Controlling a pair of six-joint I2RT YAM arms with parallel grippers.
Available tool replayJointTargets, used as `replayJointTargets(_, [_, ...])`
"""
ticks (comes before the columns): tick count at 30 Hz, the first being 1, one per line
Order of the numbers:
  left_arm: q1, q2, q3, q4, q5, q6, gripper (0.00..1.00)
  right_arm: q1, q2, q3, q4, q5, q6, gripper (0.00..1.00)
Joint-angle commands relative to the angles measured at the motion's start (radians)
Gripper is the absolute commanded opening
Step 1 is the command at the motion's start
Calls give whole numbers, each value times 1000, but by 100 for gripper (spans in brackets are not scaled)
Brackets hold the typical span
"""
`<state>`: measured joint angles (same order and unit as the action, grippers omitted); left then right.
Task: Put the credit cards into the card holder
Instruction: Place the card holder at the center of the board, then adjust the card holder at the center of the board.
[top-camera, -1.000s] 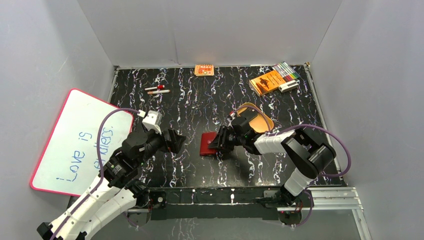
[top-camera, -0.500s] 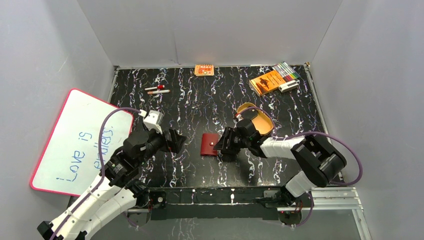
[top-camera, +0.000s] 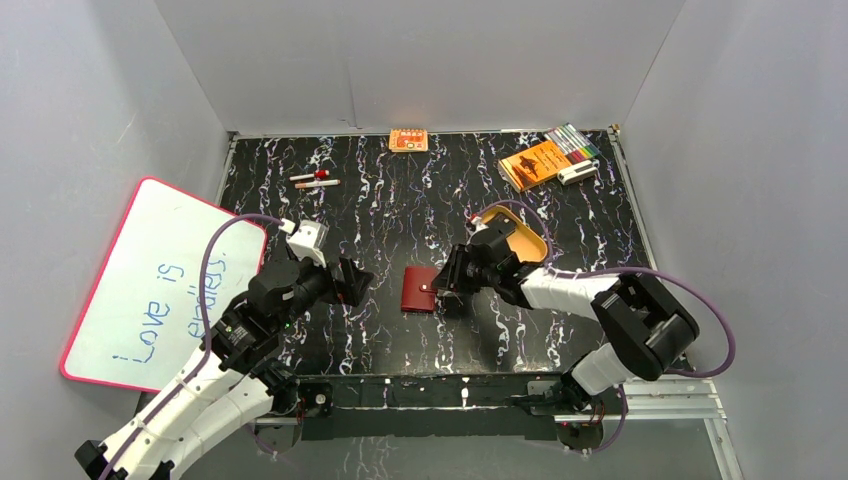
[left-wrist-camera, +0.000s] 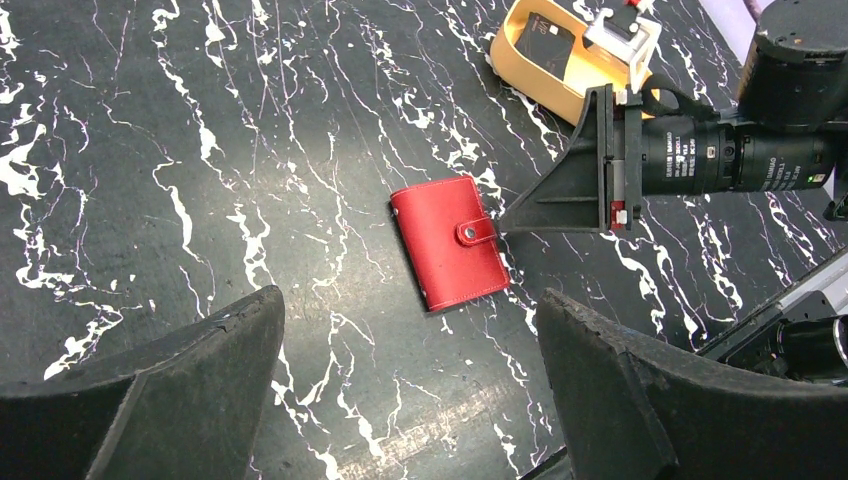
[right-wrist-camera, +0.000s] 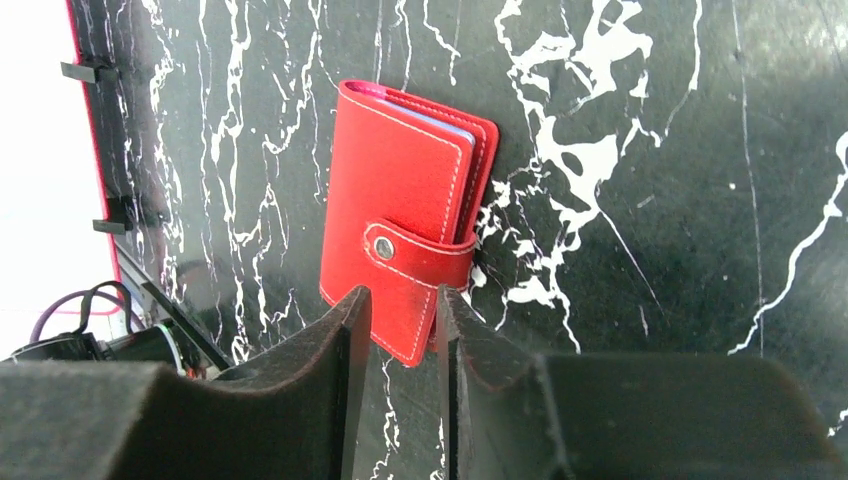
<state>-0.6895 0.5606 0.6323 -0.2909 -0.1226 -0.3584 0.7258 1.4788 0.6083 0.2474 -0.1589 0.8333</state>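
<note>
Snapped-shut card holder, right jaws at its tab edge

The card holder (right-wrist-camera: 400, 190) lies flat mid-table with the tab fastened. My right gripper (right-wrist-camera: 400, 295) is low at its tab side with the jaws drawn to a narrow slot and nothing plainly between them, and I cannot tell whether they touch the leather. The left gripper (left-wrist-camera: 408, 300) hangs well apart from the card holder, spread wide and empty. My worry is that a nudge at the snap just skates the card holder across the slick table (left-wrist-camera: 150, 150), since nothing braces it, or that the narrow jaws slip off the tab. One dark credit card (left-wrist-camera: 545, 35) sits in the tan tray (left-wrist-camera: 520, 62) beyond the right wrist. The wrist covers part of that tray from above, so I cannot count the cards. Only a pale sliver of the sleeves shows.
</note>
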Motion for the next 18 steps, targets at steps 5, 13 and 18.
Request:
replayJointTargets(5, [-2, 5, 1, 23, 4, 15, 93, 1, 84, 135, 10, -57, -58, 27])
replayJointTargets(13, [-2, 4, 0, 23, 6, 14, 93, 0, 176, 163, 15, -86, -40, 26])
replayJointTargets(18, [-2, 7, 1, 21, 8, 16, 93, 0, 202, 166, 9, -89, -38, 26])
